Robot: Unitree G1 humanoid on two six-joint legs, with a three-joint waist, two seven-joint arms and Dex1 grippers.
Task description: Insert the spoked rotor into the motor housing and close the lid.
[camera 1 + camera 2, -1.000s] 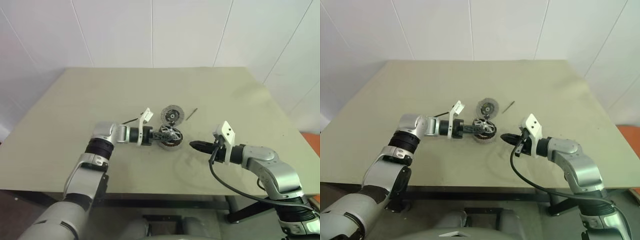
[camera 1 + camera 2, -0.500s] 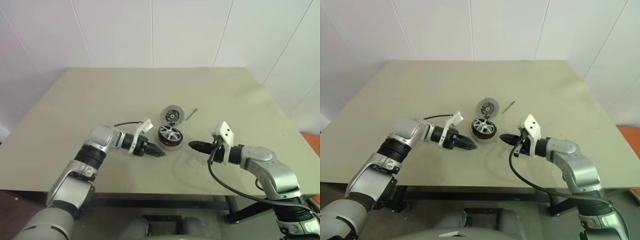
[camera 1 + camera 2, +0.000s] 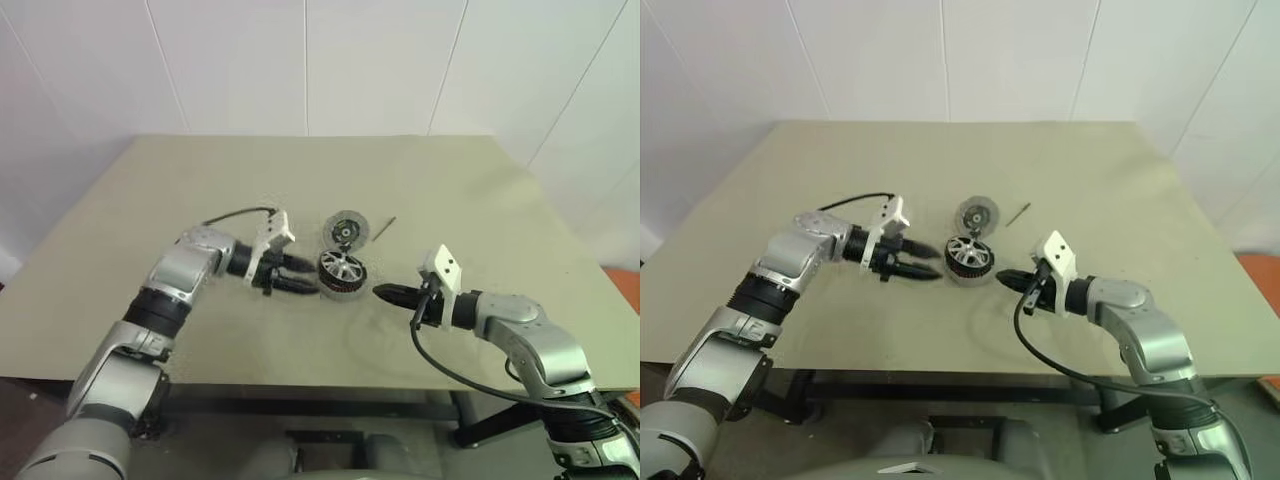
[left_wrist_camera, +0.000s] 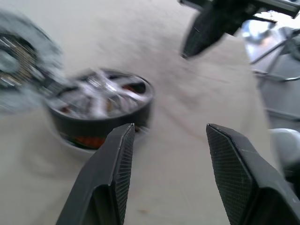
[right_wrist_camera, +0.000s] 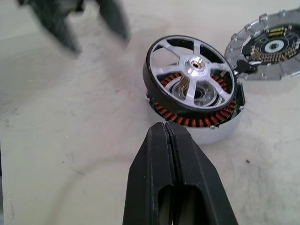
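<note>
Spoked rotor [image 5: 192, 75] sat tilted in motor housing [image 5: 213, 129] mid-worktop [image 3: 200, 180], not fully seated. Left pincer [image 3: 303, 284] just beside it, half open, empty. Right pincer [image 3: 383, 293] shut, empty, near. Lid [image 3: 347, 229] lay open behind, likely awaiting closing.

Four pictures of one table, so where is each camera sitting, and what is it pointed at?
Left eye and right eye views: on the head, looking forward and down at the table; both arms show, the spoked rotor sitting in the motor housing, the lid beyond.
Left wrist view: on the left wrist, looking along the open left claw at the rotor.
Right wrist view: on the right wrist, looking along the shut right claw at the rotor.
Shared: both wrist views show rotor, housing, lid and the opposite claw.
</note>
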